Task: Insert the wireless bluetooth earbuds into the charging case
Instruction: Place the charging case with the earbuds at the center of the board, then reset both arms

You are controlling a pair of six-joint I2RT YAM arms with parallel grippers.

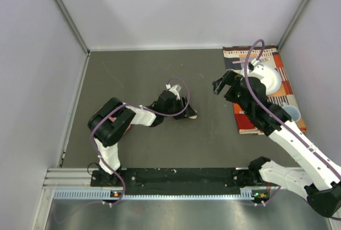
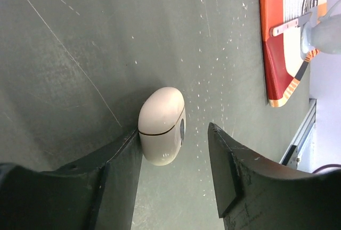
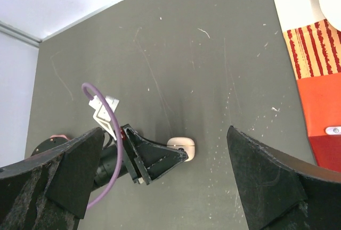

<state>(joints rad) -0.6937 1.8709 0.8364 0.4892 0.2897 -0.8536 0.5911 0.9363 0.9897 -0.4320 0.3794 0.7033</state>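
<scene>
Across the whole top view, grey table (image 1: 138,75), scuffed. Striped mat (image 1: 285,89) at 2 o'clock, white bowl (image 1: 269,78) on it. Left arm reaches to table centre. Left gripper (image 2: 175,134) low over the surface, parted a little wider than the charging case (image 2: 161,123), gripping nothing yet: the case sits between the jaws, one jaw touching its side, the other standing apart. Right gripper (image 3: 165,134) spread wide and empty, hanging at 1 o'clock from the case, apart from it. Case pale peach, rounded, lid seam closed. Earbuds: none found in any view; location cannot be told. Judged step: left arm securing the case so the lid can be opened, with insertion not yet begun. To do it well, shift the gripper sideways until the case is centred, since closing from here would likely skid it along the table. Pinch on the base side of the seam, leaving the lid free to swing. Squeeze gently, because the smooth rounded shell could squirt out.
</scene>
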